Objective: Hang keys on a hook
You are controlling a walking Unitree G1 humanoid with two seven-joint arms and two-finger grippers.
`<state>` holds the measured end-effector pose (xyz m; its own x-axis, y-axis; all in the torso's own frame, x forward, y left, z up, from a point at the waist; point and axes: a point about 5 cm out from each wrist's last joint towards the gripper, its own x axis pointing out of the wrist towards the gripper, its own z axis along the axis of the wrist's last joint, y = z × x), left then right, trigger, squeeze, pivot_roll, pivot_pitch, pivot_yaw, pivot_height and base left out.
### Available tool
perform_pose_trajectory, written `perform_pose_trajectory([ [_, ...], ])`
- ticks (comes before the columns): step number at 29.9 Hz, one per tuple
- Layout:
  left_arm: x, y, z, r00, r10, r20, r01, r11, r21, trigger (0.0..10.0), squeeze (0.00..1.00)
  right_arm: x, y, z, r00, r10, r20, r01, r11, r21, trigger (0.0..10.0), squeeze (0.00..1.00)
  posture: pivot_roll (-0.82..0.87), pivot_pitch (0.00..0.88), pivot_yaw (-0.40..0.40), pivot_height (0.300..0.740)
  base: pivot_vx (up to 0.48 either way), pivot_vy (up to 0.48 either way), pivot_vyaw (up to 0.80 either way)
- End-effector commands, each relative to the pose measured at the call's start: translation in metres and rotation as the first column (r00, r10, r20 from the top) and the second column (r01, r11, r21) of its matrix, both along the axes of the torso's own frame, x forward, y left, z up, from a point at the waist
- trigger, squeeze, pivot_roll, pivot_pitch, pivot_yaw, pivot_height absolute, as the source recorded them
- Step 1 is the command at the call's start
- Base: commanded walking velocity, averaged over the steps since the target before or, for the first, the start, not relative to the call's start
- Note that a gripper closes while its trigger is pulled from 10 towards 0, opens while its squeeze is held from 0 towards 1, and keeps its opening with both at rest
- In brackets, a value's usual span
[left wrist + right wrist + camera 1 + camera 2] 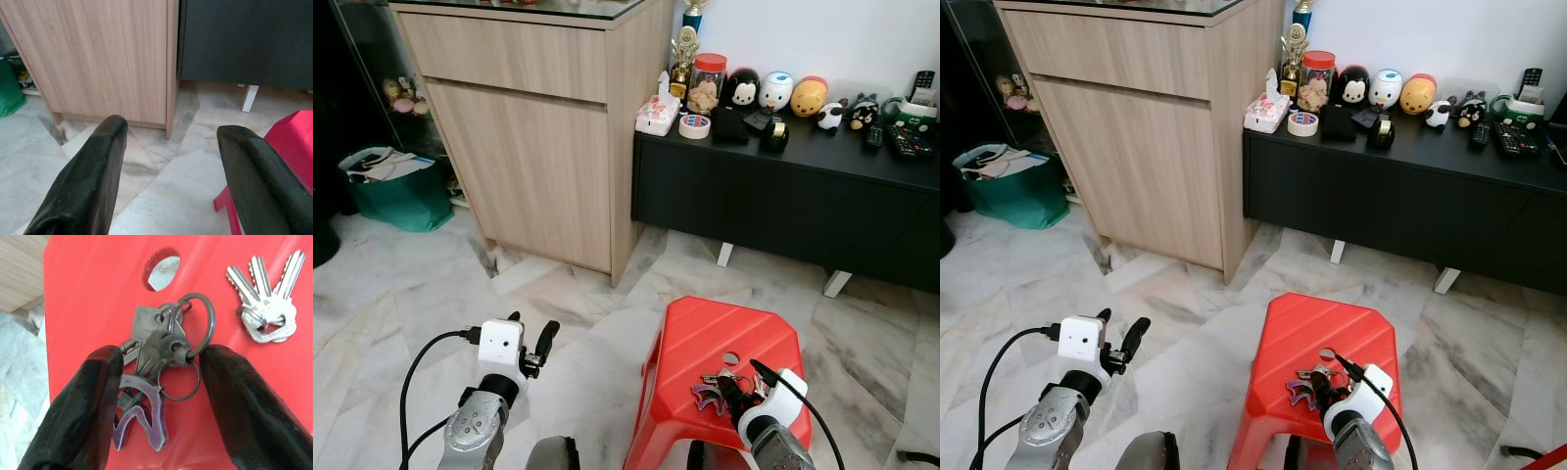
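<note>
- Two bunches of keys lie on the red stool [724, 343], near its front edge by the round hole; in the head views the right end effector [732, 390] sits over the dark keys [715, 392].
- Left wrist view: the left end effector [168, 181] is spread, above the marble floor [161, 196].
- Right wrist view: fingers [83, 406] straddle the dark keys, unclenched; silver keys [266, 303] lie beside.

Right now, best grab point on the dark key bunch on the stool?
Grip the key bunch across the hub where its rings meet, from straight above. It lies flat on the red stool, and the open right gripper already straddles it.
</note>
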<state>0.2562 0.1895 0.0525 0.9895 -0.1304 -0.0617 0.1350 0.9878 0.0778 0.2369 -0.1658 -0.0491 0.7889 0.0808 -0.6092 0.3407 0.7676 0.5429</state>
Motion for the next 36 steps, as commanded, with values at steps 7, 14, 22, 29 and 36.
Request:
perform_pose_trajectory([
  [7, 0.0014, 0.0, 0.0019, 1.0, -0.004, 0.01, 0.004, 1.0, 0.017, 10.0, 0.0, 0.0012, -0.0017, 0.0013, 1.0, -0.019, 0.024, 0.019, 1.0, 0.002, 10.0, 0.0, 0.09, 0.0, -0.044, 0.608, 0.0, 0.0, 0.0],
  [14, 0.0007, 0.0006, 0.0016, 1.0, 0.002, 0.008, -0.002, 1.0, 0.016, 10.0, 0.0, 0.0056, -0.0042, 0.0049, 0.998, -0.042, 0.051, 0.043, 0.999, -0.031, 10.0, 0.0, 0.1, 0.0, -0.044, 0.608, 0.0, 0.0, 0.0],
  [22, 0.0007, 0.0008, 0.0014, 1.0, 0.005, 0.007, -0.006, 1.0, 0.014, 10.0, 0.0, 0.0087, -0.0013, 0.0079, 0.997, -0.013, 0.081, 0.016, 0.999, -0.04, 10.0, 0.0, 0.1, 0.0, -0.044, 0.608, 0.0, 0.0, 0.0],
  [29, 0.0009, 0.0009, 0.0014, 1.0, 0.004, 0.006, -0.004, 1.0, 0.021, 10.0, 0.0, 0.0074, 0.0022, 0.0071, 0.996, 0.015, 0.085, -0.011, 0.999, -0.046, 10.0, 0.0, 0.1, 0.0, -0.044, 0.608, 0.0, 0.0, 0.0],
  [36, 0.0011, 0.0007, 0.0011, 1.0, 0.006, 0.004, -0.006, 1.0, 0.023, 10.0, 0.0, 0.0069, 0.0007, 0.006, 0.997, 0.021, 0.068, -0.017, 0.998, -0.067, 10.0, 0.0, 0.1, 0.0, -0.045, 0.608, 0.0, 0.0, 0.0],
])
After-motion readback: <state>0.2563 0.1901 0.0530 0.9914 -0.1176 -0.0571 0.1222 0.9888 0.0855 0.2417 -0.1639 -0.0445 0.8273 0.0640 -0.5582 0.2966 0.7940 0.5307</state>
